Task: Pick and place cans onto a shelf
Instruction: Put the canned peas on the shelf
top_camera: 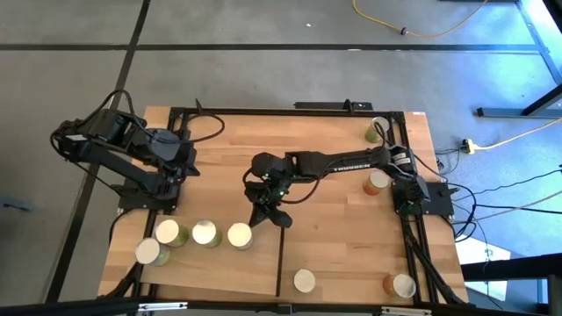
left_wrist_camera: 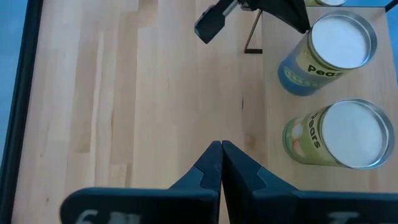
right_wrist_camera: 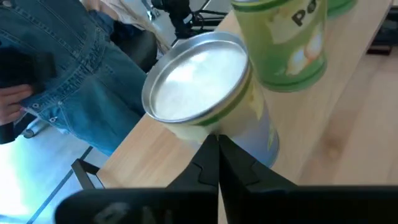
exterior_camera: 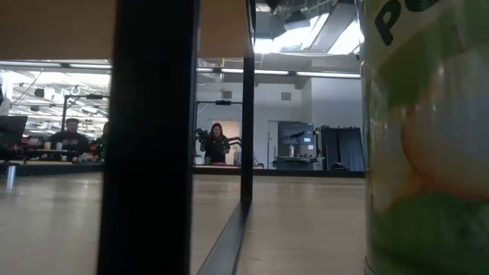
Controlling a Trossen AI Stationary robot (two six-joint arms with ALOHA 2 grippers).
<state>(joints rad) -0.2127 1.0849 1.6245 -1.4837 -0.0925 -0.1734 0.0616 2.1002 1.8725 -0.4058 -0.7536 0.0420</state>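
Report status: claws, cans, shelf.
Left claw shut, empty, parked left. Right claw shut, empty, beside a can on the shelf. Four cans there, four off. Nothing blocking.

Eight cans stand upright with pale round tops. The shelf (top_camera: 219, 263) is a flat pale wood panel with a thin dark upright divider (top_camera: 280, 263); it serves as the landmark here. Four cans cluster on the shelf's far-left part: one (top_camera: 239, 235) nearest the divider, one (top_camera: 204, 233) beside it, a third (top_camera: 167, 233) further left, and a fourth (top_camera: 147, 252) just nearer the shelf's front edge. Right of the divider stands a fifth can (top_camera: 304, 281), and further right an orange-sided one (top_camera: 402, 285). Well beyond the shelf stand another orange-sided can (top_camera: 377, 183) and a green one (top_camera: 376, 133).
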